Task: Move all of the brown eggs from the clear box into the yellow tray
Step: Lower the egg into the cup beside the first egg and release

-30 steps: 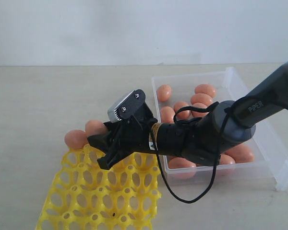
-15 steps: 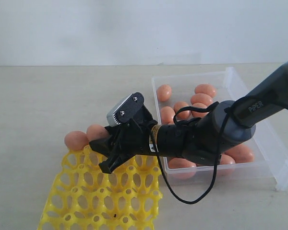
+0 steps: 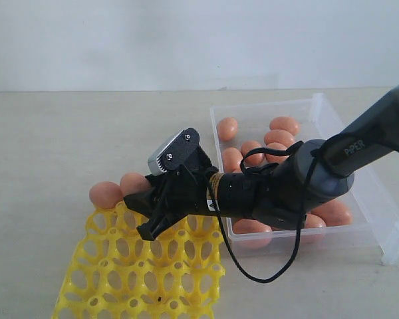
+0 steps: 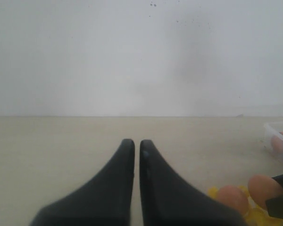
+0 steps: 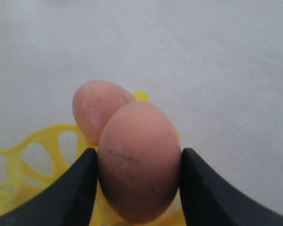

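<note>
yellow tray (image 3: 106,266): near edge cut off by frame. right arm (image 3: 359,143) hides part of clear box (image 3: 299,101) and several brown eggs (image 3: 284,124).

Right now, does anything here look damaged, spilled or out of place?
Nothing is spilled or broken. The brown egg held in the right gripper shows small dark scuff marks on its shell, and a loose black cable dangles in a loop beside the yellow tray.
</note>
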`<state>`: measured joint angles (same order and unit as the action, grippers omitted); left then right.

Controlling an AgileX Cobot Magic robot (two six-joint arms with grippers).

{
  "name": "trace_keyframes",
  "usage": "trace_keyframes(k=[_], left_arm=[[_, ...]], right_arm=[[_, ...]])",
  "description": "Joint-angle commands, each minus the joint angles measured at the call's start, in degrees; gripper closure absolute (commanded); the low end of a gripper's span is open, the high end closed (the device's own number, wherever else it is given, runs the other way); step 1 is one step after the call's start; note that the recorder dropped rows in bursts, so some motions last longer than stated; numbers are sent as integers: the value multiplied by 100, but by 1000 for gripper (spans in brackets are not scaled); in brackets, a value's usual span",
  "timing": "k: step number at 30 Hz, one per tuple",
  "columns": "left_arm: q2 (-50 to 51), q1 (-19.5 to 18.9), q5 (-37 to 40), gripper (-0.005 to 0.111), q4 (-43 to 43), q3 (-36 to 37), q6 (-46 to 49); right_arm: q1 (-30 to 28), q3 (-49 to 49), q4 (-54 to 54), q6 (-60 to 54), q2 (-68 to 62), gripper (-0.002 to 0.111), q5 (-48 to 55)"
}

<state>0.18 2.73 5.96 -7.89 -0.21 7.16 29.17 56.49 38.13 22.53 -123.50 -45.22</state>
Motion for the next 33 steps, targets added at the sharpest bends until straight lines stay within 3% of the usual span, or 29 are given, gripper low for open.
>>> trace_keyframes(k=[1, 4, 8, 10, 13, 17, 23, 33], left_arm=[[-18, -15, -16, 103, -2, 21, 17], [-18, -15, -16, 103, -2, 21, 17], [-18, -15, -16, 103, -2, 21, 17], [-18, -15, -16, 103, -2, 21, 17], [-18, -15, 3, 103, -2, 21, 17], [-18, -15, 3, 103, -2, 21, 17], [-18, -15, -14, 103, -2, 21, 17], [-18, -15, -14, 103, -2, 21, 17]], right_arm=[[1, 18, 74, 10, 7, 63, 48], [1, 18, 74, 10, 7, 50, 48], [1, 18, 64, -10, 7, 48, 48], [1, 18, 54, -10, 7, 52, -53], [1, 18, -37, -10, 7, 85, -115], [1, 18, -50, 24, 7, 106, -32], [1, 18, -429, 218, 29, 108, -628], [1, 18, -303, 602, 81, 108, -639]])
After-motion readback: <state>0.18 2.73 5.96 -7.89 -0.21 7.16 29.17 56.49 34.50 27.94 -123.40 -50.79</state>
